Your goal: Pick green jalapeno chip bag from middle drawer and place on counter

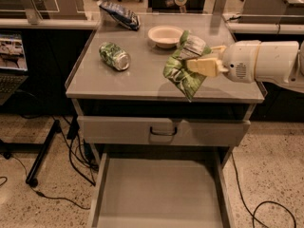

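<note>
- The pincer (pixel 198 59) is reaching in from the right of the white bowl (pixel 165 36), gripping the green jalapeno chip bag (pixel 177 73) between its cream fingers (pixel 205 67).
- The green jalapeno chip bag is hanging crumpled just in front and to the right of the bowl, over the tabletop (pixel 137 77). Whether its lower tip is touching the surface cannot be told.
- A green can (pixel 114 56) is lying on its side left of the bowl, slightly nearer the front.
- A dark blue chip bag (pixel 119 14) is lying behind and left of the bowl.
- The drawer front (pixel 118 129) with a dark loop handle is sitting shut, lower than the bowl.
- The middle drawer (pixel 159 194) is standing pulled out, farthest below the bowl, its flat bottom showing.
</note>
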`<action>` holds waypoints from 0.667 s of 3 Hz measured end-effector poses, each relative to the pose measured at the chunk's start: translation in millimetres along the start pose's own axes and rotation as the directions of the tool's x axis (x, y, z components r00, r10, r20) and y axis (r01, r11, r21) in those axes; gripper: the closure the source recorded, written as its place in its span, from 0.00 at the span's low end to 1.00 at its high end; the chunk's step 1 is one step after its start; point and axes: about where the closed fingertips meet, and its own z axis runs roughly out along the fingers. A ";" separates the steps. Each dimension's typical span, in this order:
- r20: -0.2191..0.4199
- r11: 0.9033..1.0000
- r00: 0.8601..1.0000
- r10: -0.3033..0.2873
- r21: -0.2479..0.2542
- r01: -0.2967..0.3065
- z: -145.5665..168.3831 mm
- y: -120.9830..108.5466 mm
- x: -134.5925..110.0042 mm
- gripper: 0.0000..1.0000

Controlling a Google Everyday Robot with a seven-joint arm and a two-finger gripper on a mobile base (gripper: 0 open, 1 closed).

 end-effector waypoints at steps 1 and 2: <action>0.020 0.994 0.999 0.045 0.099 -0.047 -0.9 -31.0 6.3 1.00; 0.022 0.972 0.995 0.100 0.214 -0.102 5.2 -61.1 10.3 1.00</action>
